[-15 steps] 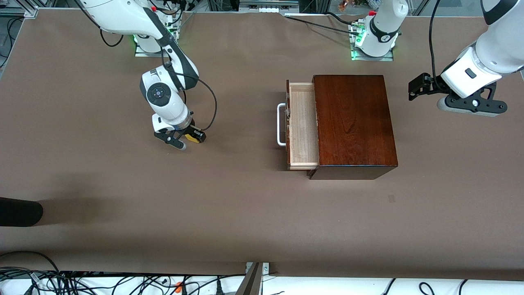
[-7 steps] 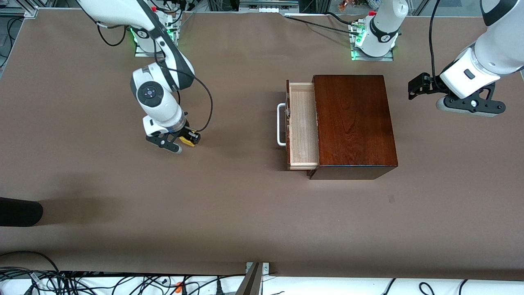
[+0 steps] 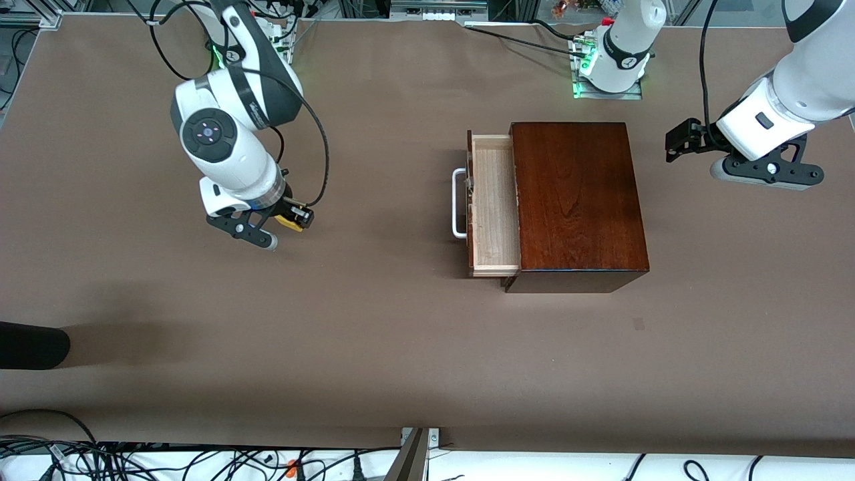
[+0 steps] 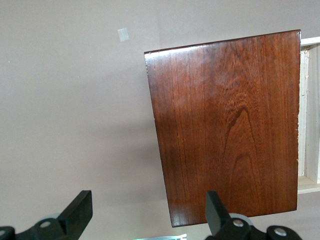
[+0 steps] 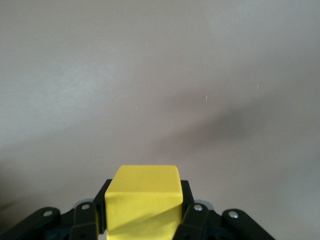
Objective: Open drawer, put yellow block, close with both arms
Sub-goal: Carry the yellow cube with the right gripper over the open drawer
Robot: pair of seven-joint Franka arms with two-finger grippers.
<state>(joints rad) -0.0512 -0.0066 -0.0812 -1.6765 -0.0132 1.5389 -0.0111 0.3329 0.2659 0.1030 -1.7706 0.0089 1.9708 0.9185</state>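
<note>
From the front view, the right gripper (image 3: 270, 230) grips the yellow block (image 3: 289, 224) above bare table (image 3: 374, 347) toward the right arm's end, well apart from the drawer (image 3: 495, 204), which stands pulled out of its box (image 3: 576, 204), handle (image 3: 458, 203) facing the block. The left gripper (image 3: 735, 160) hangs past the box's closed end.

Its wrist view alone shows its fingers (image 4: 77, 212) spread apart, with nothing between them.

The right wrist view shows the block clamped between both fingers (image 5: 187, 215).

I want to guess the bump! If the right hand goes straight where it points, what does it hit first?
Probably just the bare brown table. The right hand, shut on the yellow block, points at nothing else.
</note>
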